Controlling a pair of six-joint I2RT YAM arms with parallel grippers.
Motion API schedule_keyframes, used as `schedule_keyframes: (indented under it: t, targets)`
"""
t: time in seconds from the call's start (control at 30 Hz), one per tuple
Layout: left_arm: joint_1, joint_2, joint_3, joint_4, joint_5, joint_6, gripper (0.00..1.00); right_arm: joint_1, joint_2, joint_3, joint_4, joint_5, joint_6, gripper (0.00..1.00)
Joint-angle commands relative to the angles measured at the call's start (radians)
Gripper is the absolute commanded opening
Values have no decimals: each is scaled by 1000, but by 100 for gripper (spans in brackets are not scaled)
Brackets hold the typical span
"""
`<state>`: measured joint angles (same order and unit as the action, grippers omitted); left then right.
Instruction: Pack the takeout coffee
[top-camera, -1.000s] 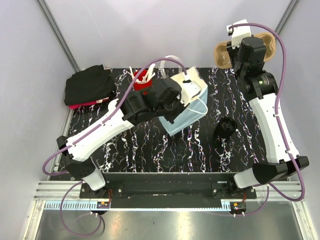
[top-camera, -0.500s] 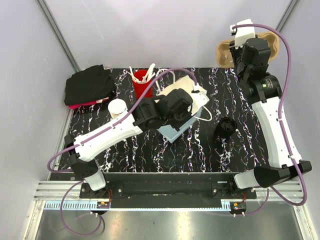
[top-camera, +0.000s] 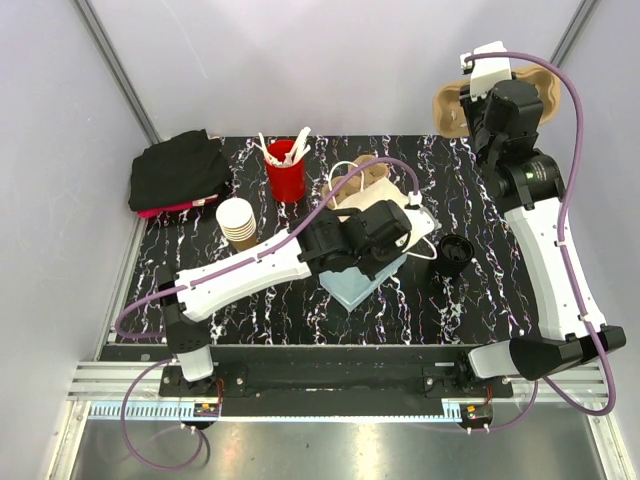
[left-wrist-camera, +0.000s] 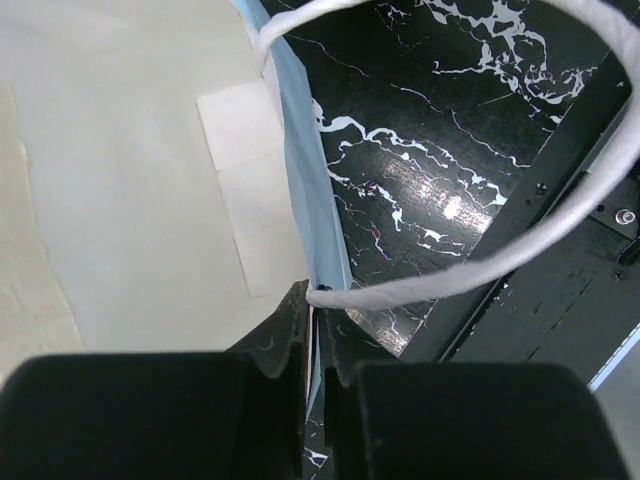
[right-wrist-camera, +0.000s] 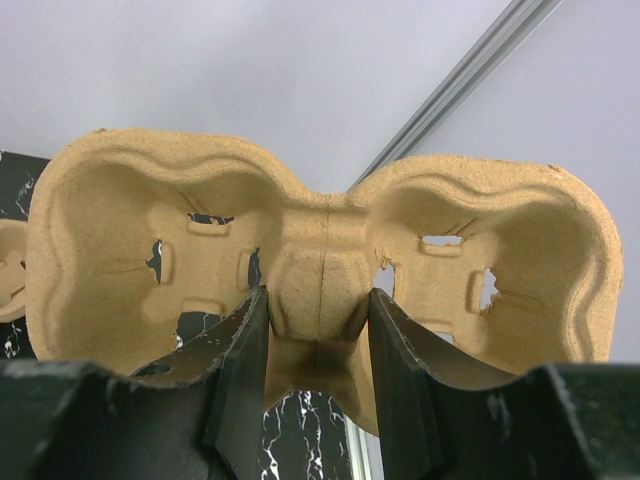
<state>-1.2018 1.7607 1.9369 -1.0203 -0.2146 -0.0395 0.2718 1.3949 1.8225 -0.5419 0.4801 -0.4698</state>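
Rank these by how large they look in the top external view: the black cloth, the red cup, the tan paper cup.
1. black cloth, clearly the largest.
2. red cup and tan paper cup: they look about alike, so I do not rank them.

Free room above the paper cup (top-camera: 237, 221); red cup (top-camera: 286, 181) and left arm (top-camera: 250, 271) stand near.

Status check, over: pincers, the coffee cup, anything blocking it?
Left pincer shut on paper bag edge. Right pincer shut on cup carrier, aloft far right. Coffee cup upright on table, untouched, beside red cup. Nothing over it.
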Motion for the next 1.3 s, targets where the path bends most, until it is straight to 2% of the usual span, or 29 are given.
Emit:
schedule_keyframes:
  t: [0.0,0.13,0.2,0.23,0.3,0.37,0.53,0.8,1.07,1.27]
  targets:
    - [-1,16,26,51,-23,-19,20,-5,-43,-18,53,11,-7,38]
    - [-2,34,91,48,-40,13,54,-6,-48,-28,53,3,-4,38]
    - [-1,40,152,46,-57,33,65,-3,-47,-25,45,-9,3,38]
    - [2,40,174,46,-68,56,77,-6,-46,-19,36,-17,10,38]
    - [16,33,227,52,-68,78,85,-5,-43,3,2,-41,36,38]
    - [42,20,258,57,-54,110,98,-5,-45,18,-26,-70,69,38]
    - [103,-20,341,66,-60,158,99,-3,-48,63,-153,-214,141,38]
    - [309,-76,352,98,-51,174,99,9,-100,77,-317,-504,217,38]
    - [360,-57,287,131,23,202,99,46,-93,167,-469,-794,299,39]
    - [403,-29,284,135,101,191,99,69,-91,117,-500,-989,356,39]
